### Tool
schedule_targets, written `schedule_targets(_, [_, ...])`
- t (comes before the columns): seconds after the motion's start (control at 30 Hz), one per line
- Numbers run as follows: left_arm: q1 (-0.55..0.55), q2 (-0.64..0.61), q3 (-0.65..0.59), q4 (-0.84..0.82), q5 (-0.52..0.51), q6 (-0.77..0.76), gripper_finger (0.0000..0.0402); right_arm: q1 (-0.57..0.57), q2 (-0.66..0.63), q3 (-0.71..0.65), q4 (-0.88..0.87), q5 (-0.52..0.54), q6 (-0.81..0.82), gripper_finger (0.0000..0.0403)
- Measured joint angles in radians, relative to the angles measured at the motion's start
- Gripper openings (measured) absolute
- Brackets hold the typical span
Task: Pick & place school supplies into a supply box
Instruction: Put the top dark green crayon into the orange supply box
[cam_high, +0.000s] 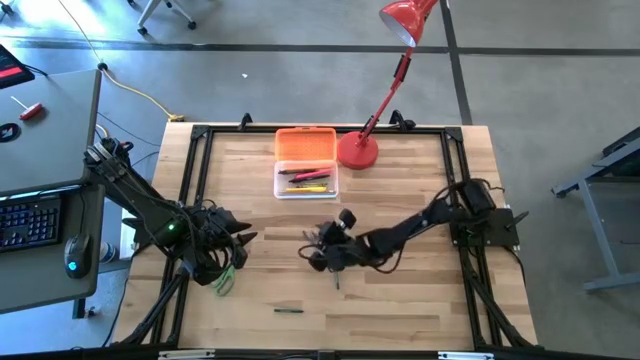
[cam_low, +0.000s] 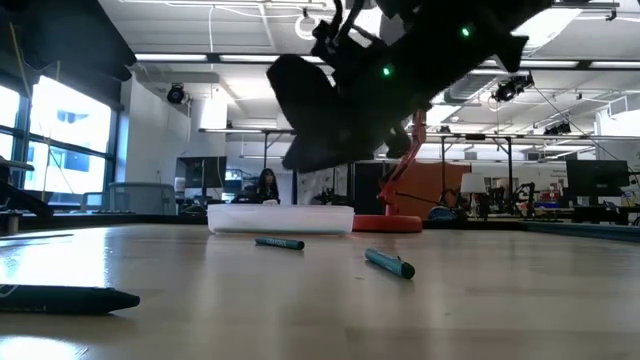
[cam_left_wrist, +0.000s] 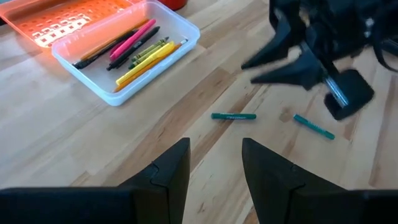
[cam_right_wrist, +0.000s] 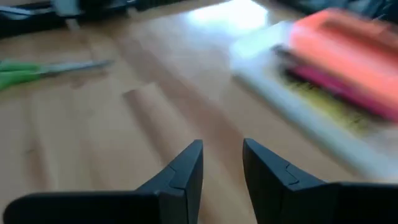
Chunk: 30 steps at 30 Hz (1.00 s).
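The supply box (cam_high: 306, 178) stands open at the table's far middle, its orange lid (cam_high: 305, 143) folded back. Yellow, pink, orange and black pens (cam_left_wrist: 134, 53) lie in it. Two teal pens (cam_left_wrist: 233, 116) (cam_left_wrist: 314, 126) lie flat on the wood near my right gripper (cam_high: 314, 250); one of them shows in the high view (cam_high: 336, 281). A dark pen (cam_high: 288, 310) lies near the front edge. Green-handled scissors (cam_high: 225, 280) lie flat beside my left gripper (cam_high: 240, 240). Both grippers are open and empty, above the table (cam_left_wrist: 214, 149) (cam_right_wrist: 222, 149).
A red desk lamp stands with its round base (cam_high: 358, 150) right of the box, its arm leaning over the far edge. A black frame (cam_high: 200, 135) runs along the table's edges. Bare wood lies between the two grippers and the box.
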Motion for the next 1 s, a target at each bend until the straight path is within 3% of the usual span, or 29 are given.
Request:
schedule_targets(0.27, [0.000, 0.000, 0.000, 0.003, 0.000, -0.003, 0.0177, 0.008, 0.089, -0.033, 0.148, -0.106, 0.026, 0.0093])
schedule_targets(1.0, [0.000, 0.000, 0.000, 0.004, -0.001, -0.003, 0.0177, -0.016, 0.113, -0.034, 0.145, -0.183, 0.083, 0.0092])
